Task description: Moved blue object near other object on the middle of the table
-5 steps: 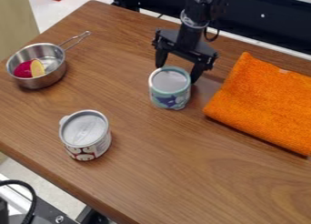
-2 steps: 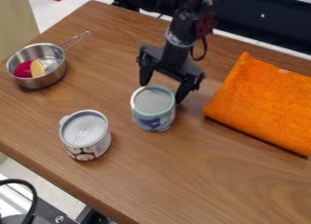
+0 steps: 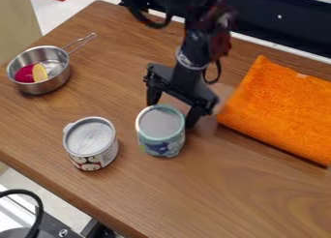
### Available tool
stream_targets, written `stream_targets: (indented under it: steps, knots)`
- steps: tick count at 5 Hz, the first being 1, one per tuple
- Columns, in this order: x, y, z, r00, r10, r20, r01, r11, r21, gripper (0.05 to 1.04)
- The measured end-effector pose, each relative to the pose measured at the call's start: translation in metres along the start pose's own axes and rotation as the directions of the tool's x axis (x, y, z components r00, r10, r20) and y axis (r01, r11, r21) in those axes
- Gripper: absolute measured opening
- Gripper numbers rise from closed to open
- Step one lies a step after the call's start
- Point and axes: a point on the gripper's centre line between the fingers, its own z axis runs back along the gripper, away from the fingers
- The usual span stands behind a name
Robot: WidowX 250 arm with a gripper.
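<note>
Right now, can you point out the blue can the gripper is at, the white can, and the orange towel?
Blue can [image 3: 159, 132], camera view, on its front side.
White can [image 3: 89, 137], camera view, on its lid.
Orange towel [image 3: 284, 111], camera view, on its middle.

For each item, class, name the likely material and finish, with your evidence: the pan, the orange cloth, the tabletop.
Pan: metal, probably steel, with a smooth sheen; bright highlights show on its wall.
Orange cloth: a textile, perhaps cotton or microfibre, matte; its surface looks nubbly.
Tabletop: wood or wood-look laminate, smooth with slight sheen; brown grain streaks run across it.
</note>
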Motion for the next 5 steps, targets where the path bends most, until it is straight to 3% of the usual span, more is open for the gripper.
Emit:
stream_targets:
  steps: [2, 3, 4, 5]
  knots:
    - [0.015, 0.003, 0.016, 0.997, 0.043, 0.057, -0.043, 0.999, -0.009, 0.995]
    - [0.039, 0.011, 0.026, 0.992, 0.072, 0.101, -0.070, 0.997, -0.018, 0.995]
    - [0.055, 0.014, 0.024, 0.991, 0.056, 0.125, -0.051, 0.998, -0.042, 0.995]
    - [0.074, 0.027, 0.033, 0.990, 0.064, 0.128, -0.052, 0.994, -0.096, 0.995]
